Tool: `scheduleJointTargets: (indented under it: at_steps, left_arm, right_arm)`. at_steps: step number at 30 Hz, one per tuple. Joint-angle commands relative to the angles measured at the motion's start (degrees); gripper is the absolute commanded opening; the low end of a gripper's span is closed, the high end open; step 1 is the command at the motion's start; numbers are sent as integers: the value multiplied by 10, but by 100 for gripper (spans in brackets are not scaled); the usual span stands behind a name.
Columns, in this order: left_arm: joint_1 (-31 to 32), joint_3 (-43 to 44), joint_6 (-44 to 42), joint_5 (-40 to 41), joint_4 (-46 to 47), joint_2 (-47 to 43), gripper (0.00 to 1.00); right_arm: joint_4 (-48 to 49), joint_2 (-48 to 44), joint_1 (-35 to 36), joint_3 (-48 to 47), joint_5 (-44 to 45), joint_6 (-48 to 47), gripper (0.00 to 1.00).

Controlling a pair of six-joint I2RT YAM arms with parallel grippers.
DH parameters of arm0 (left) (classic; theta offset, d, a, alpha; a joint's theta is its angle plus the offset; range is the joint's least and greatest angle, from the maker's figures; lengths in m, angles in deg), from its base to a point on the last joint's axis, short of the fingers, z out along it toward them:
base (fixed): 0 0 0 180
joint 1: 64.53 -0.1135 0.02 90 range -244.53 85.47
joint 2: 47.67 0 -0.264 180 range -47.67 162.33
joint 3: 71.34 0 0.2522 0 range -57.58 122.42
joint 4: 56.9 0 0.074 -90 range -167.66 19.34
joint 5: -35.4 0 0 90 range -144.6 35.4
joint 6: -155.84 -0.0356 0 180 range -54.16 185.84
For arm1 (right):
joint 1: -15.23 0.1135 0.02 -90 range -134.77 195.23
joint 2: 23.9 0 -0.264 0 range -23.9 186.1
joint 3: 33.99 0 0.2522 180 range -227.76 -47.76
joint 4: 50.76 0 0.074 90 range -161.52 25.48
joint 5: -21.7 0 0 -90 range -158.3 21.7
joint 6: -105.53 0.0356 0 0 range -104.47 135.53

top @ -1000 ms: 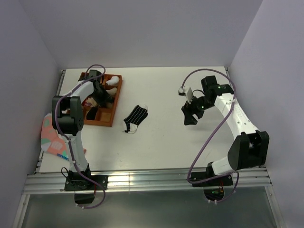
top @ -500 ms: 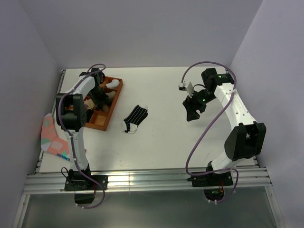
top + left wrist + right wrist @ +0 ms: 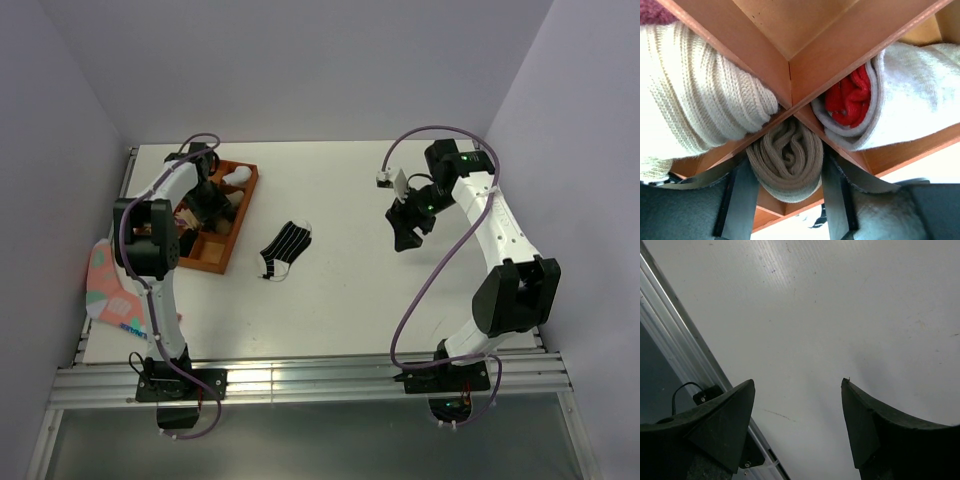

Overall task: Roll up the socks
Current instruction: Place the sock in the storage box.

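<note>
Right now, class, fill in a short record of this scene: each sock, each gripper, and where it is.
tan sock: rolled, between the left gripper's fingers, in a tray compartment
striped sock: flat on the table, right of the tray, untouched
left gripper: opening around the tan sock
right gripper: open, empty, above bare table

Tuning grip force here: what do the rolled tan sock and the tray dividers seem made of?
Rolled tan sock: soft ribbed knit, matte; fine ribs follow its coiled layers. Tray dividers: probably thin wood or plywood, orange-brown, smooth; faint grain specks, crisp cut edges.
</note>
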State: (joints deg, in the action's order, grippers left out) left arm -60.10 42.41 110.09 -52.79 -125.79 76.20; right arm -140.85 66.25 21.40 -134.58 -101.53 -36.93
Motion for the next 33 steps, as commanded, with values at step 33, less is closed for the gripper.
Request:
scheduleJointTargets:
  at_steps: [33]
  left_arm:
    - [-1, -119, 68, 37, 136, -92, 57]
  right_arm:
    - [-20, -9, -3, -5, -14, 9, 77]
